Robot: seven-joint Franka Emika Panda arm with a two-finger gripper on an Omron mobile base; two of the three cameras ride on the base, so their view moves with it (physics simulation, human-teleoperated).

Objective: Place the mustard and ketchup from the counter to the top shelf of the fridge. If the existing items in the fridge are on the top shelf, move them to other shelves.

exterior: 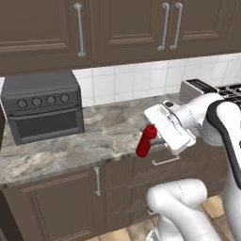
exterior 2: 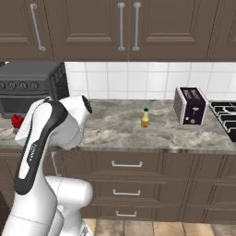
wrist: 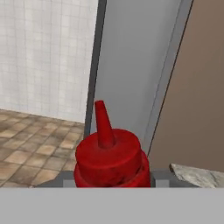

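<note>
marble counter point(exterior 2: 138, 133), white tile backsplash point(exterior: 136, 82), brown cabinets point(exterior 2: 152, 27)

We see two base views from behind the arm, left and right, both looking forward and down over one worktop point(exterior: 56, 155). Our hand view sits close behind a red ketchup bottle point(wrist: 110, 157), facing a grey fridge panel.

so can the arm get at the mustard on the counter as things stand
Probably not right now: the end effector is shut on the ketchup bottle, out past the counter edge. The mustard bottle stands in the open on the counter with nothing around it, so the path looks free once the ketchup is placed.
</note>
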